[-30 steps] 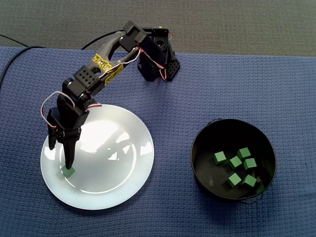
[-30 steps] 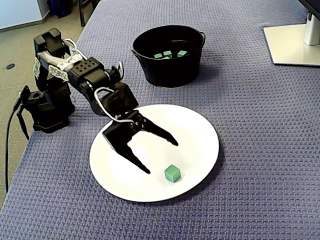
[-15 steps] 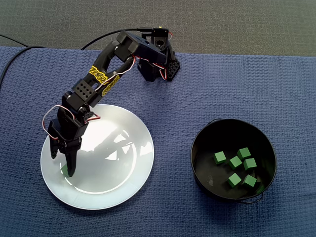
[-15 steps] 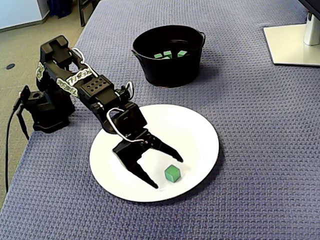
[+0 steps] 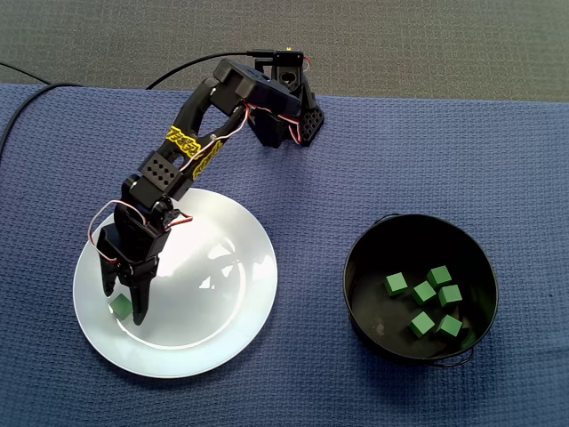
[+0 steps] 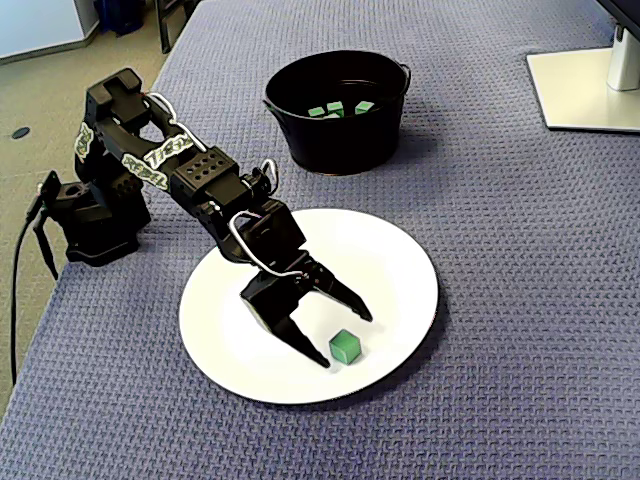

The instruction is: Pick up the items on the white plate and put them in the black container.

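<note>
Lowered and advanced since the earlier frame, the gripper point(image 6: 344, 338) now brackets the green cube point(image 6: 344, 349).
In a fixed view the blue cloth point(image 5: 356, 187) carries the white plate point(image 5: 222, 267) toward its left edge and the black container point(image 5: 360, 267) toward its right. The arm point(image 5: 191, 142) reaches over the plate. Its claw stands apart, one finger on each side of the cube, near the plate's left edge; contact cannot be confirmed. Six loose cubes point(image 5: 425, 292) lie inside the container.

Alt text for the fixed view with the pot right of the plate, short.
An open gripper straddles one green cube near the left edge of a white plate. To the right, a black pot holds six green cubes, all on a blue cloth.
</note>
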